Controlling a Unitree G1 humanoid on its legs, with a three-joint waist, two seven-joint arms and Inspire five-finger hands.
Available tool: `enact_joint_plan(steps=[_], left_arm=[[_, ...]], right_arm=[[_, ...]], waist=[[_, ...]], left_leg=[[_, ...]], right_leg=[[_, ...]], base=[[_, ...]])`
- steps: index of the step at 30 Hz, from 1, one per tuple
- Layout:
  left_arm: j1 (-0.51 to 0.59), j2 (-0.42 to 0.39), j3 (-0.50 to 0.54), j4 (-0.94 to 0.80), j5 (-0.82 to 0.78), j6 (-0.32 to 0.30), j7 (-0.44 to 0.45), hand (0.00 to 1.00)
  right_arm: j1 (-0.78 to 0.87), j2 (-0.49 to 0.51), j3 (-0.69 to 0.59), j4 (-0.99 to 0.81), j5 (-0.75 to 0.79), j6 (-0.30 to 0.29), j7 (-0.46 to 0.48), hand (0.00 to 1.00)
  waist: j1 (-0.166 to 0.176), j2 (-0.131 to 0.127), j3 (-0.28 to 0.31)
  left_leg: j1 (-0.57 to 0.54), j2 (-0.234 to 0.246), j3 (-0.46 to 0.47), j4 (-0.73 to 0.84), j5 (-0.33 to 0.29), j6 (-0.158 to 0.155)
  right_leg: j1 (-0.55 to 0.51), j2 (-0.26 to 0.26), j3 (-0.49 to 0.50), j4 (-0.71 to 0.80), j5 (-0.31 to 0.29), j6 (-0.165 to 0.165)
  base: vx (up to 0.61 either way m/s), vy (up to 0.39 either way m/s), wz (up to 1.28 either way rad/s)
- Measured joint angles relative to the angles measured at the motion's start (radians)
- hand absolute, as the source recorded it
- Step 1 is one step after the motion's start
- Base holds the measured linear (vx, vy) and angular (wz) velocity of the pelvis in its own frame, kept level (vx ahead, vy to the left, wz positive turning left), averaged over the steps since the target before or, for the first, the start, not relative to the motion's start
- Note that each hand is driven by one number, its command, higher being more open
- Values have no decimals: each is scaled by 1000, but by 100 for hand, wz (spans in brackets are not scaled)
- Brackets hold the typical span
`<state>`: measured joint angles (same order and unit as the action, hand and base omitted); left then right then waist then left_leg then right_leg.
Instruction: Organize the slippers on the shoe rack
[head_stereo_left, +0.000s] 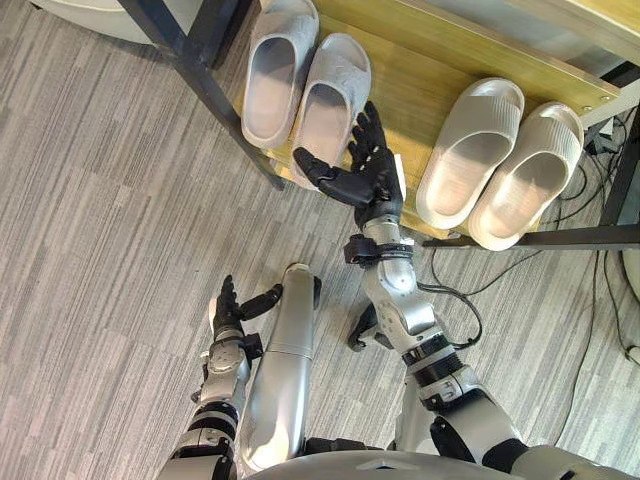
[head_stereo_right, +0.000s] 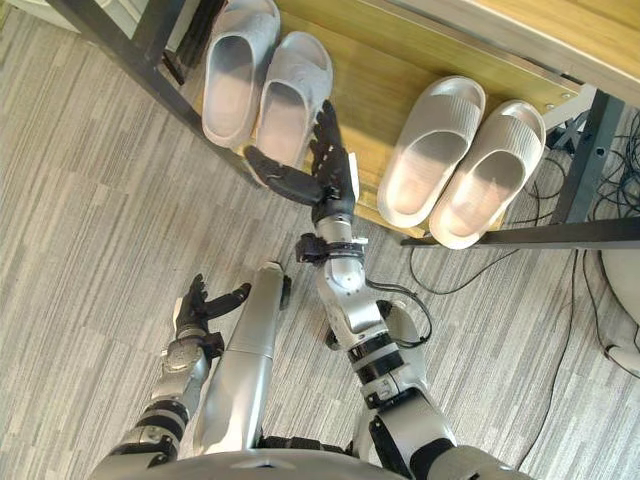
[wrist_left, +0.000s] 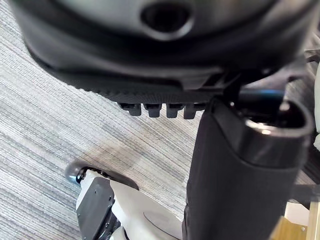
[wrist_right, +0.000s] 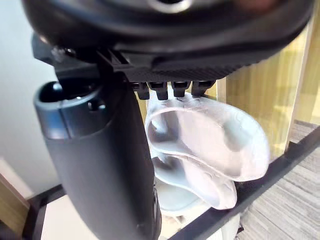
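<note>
No writing, label, number or sign could be read anywhere, neither on the slippers nor on the wooden shelf of the shoe rack beneath them.

Eye views: overhead, facing down, sharing shoe rack, floor. Wrist views: very close, along arms.

Both arms are silver-grey, made of rounded segments. The right arm has black rings at the wrist and lower down, and the left arm has dark bands too. The right hand and left hand are black. Each seems to carry a small white patch at its side. From close, the right thumb is thick and matt black.
</note>
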<state>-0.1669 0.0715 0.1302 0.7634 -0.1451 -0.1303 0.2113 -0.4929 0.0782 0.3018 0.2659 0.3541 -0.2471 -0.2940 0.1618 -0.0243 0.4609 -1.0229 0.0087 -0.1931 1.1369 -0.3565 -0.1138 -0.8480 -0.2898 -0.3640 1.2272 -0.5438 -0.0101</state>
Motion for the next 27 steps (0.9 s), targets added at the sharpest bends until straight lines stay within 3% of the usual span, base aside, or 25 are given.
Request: enact_joint_plan(steps=[10,27], left_arm=[[0,-2,0,0,0,-1,1,100],[-17,-37,-1,1,-3,-6,-2,100]], right_arm=[[-58,-4,-10,32,44,0,-32,100],[-206,-90,-129,125,80,38,-61,100]], waist=[[2,3,2],[29,47,13]], left_leg=[[-3,-4,-11,0,4,-6],[-21,-7,-14,5,14,-1]], right_leg=[[5,-5,-14,4,-4,-6],[-9,-18,-24,29,-10,-19]], base=[[3,23,3],[-4,12,2]])
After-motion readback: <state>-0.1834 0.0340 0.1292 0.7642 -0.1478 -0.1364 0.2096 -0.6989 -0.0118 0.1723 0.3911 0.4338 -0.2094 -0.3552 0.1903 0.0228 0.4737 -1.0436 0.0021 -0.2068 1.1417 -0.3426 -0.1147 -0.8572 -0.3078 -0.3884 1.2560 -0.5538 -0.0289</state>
